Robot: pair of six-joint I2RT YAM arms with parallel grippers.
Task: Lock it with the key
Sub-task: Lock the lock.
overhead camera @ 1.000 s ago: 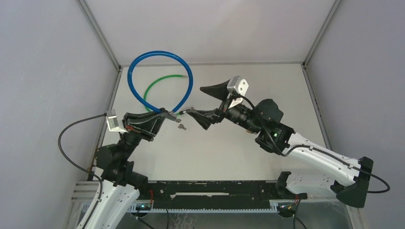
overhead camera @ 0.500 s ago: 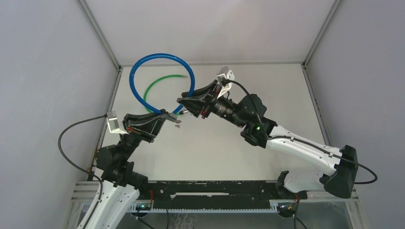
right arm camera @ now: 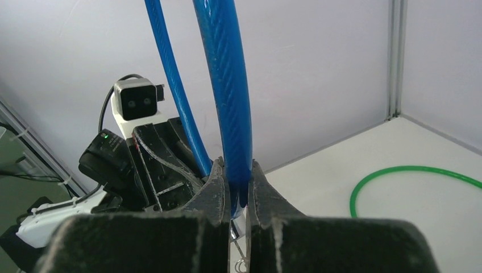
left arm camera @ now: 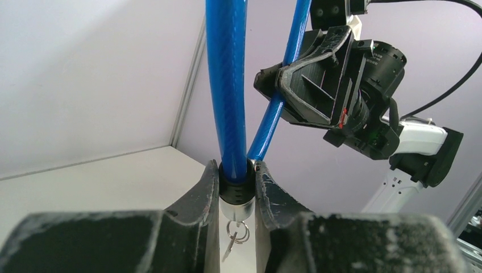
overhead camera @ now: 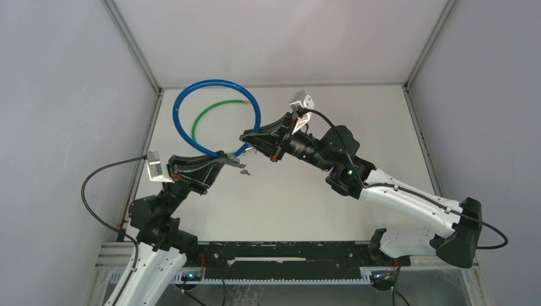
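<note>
There was a tiny red mark (left arm camera: 341,120) on the side of the right gripper, but it was too small to tell if it was writing.

The blue cable lock made of shiny rubbery rope (overhead camera: 217,81) stood up in a big round loop over the far left part of the flat white table (overhead camera: 357,115). It was held in the air between the two arms. One end of the loop went into a short black end piece (left arm camera: 236,190) with a silver tip (left arm camera: 237,210). A small metal ring (left arm camera: 239,232) hung under that tip, with small silver keys (overhead camera: 242,169) hanging below it.

The left gripper (overhead camera: 223,156) was squeezed tight on the black end piece, one finger on each side. The right gripper (overhead camera: 247,140) was squeezed tight on the blue cable just to the right of it, close to the left gripper.

A thin green cable (overhead camera: 201,115) lay curved on the table, behind the loop.

The keyhole was hidden between the fingers. The keys looked tiny from above and blurry in the left wrist view, so I could not tell if a key was in the lock. I could not tell if the other end of the cable was pushed into the end piece. Both wrist views cut off the top of the loop.
</note>
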